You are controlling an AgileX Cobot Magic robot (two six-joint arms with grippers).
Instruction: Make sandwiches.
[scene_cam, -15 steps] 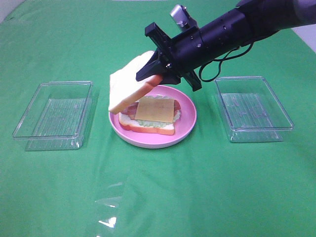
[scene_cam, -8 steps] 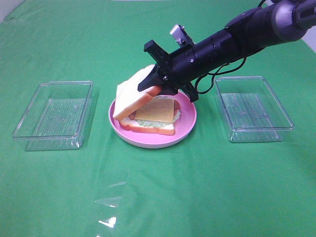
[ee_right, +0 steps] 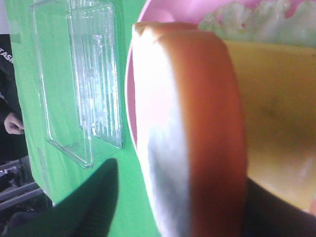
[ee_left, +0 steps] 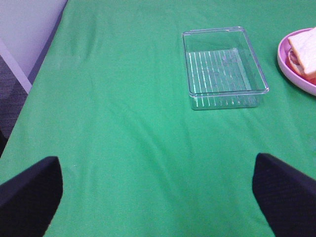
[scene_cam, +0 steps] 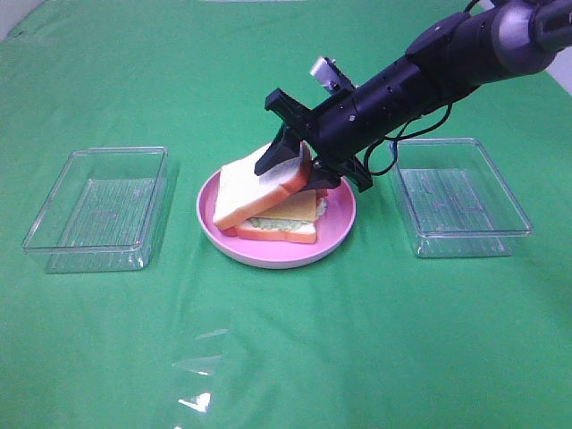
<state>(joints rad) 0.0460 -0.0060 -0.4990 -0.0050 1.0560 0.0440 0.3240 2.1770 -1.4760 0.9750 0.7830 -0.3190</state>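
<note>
Near the middle of the table point(scene_cam: 295, 357), which is covered in green cloth: one pink round plate point(scene_cam: 344, 214) carrying the sandwich stack. Bottom layer is a white bread slice with orange-brown crust point(scene_cam: 277, 232); on it lie pale green lettuce point(scene_cam: 268, 222) and a yellow cheese square point(scene_cam: 302, 207). A top bread slice point(scene_cam: 255, 186) rests tilted over the stack, its lower edge down on the side toward the table's left edge, its raised edge between the fingers of the right end effector point(scene_cam: 290, 165).

Right end effector: black, reaching in from the right rear corner of the table, fingers set on either side of the top slice's raised edge. They are opening, letting go of the slice; the right wrist view shows only the crust edge close up, blurred.

Left end effector point(ee_left: 158, 192): spread wide, nothing between its dark fingertips point(ee_left: 29, 192), hanging above bare cloth toward the table's left side.

Clear plastic tray point(scene_cam: 98, 210): one, toward the left edge, close beside the plate. Second clear tray point(scene_cam: 460, 198): toward the right edge, near the plate, partly under the right arm.
</note>
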